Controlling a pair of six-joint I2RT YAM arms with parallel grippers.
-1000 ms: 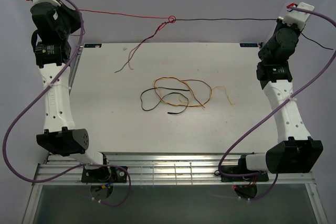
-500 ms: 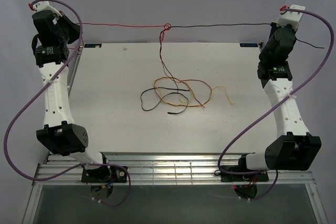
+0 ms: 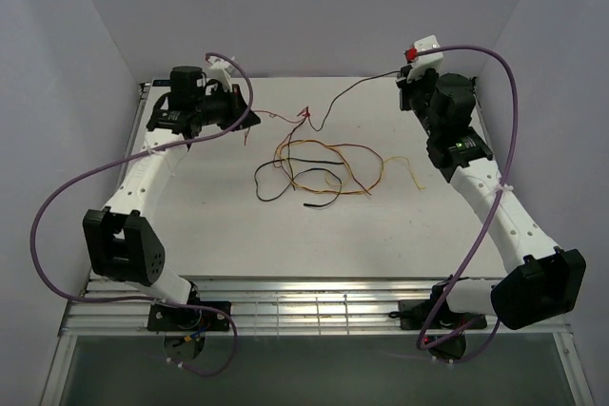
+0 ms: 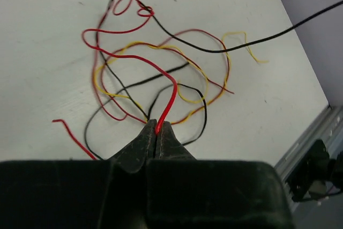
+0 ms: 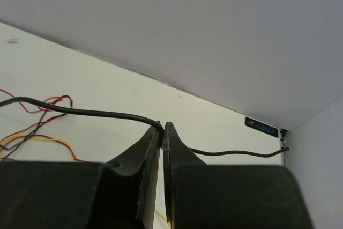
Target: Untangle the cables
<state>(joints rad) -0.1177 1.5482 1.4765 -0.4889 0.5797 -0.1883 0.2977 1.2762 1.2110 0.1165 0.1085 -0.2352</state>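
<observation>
My left gripper (image 3: 253, 114) is shut on the thin red cable (image 3: 281, 118), pinched at the fingertips in the left wrist view (image 4: 157, 128). The red cable (image 4: 134, 57) runs slack to a small knot (image 3: 305, 117), also seen in the left wrist view (image 4: 131, 4), where it joins the black cable (image 3: 352, 90). My right gripper (image 3: 405, 83) is shut on that black cable (image 5: 80, 112), with its tips (image 5: 162, 127) high over the table's far right. A loose tangle of yellow, orange and black cables (image 3: 324, 170) lies mid-table.
The white table (image 3: 219, 225) ends at a metal rail (image 3: 314, 297) in front. Purple walls close the back and sides. A black cable tail (image 5: 241, 154) trails toward the far right corner. Thick purple hoses (image 3: 57, 197) loop along both arms.
Both arms have come down and inward from the high far corners. The taut red-black line has gone slack, and its knot now sits low by the tangle.
</observation>
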